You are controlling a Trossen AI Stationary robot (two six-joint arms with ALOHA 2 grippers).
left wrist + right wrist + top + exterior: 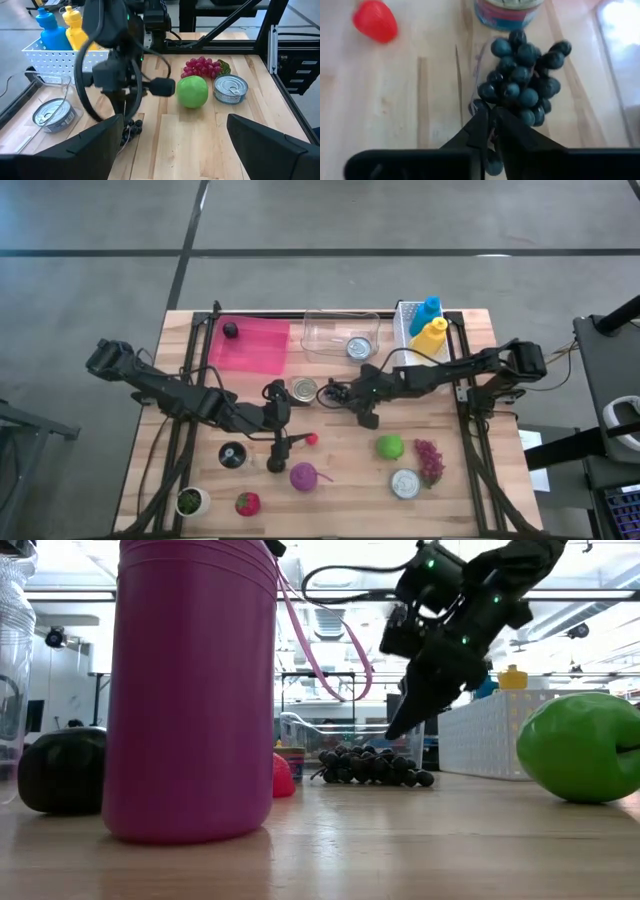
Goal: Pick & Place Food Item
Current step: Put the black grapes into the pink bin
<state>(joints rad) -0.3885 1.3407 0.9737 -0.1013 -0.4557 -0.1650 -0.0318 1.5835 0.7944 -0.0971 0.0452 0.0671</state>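
A bunch of dark grapes (pixel 525 85) lies on the wooden table (pixel 330 510) near its middle, next to a small tin can (pixel 303 389). My right gripper (pixel 490 122) slants down at the bunch's near edge, its fingers almost together. In the low view its tips (pixel 395 730) hang just above the grapes (pixel 370 768), which rest on the table. My left gripper (pixel 170 145) waits wide open, left of centre (pixel 283 420), raised above the table with nothing between its fingers. My right gripper's fingertips (pixel 482 117) stand at the near edge of the grape bunch (pixel 485 95), slanting down from the table's right. I cannot tell whether they touch a grape or a stem. The bunch lies on the table.
A pink tray (pixel 250 345), a clear tub (pixel 325 330) with a can in it and a white basket (pixel 405 320) of bottles stand along the far edge. A green apple (pixel 390 446), red grapes (pixel 430 460), a can (pixel 405 483), a purple cup (pixel 303 476) and a strawberry (pixel 247 503) lie nearer.
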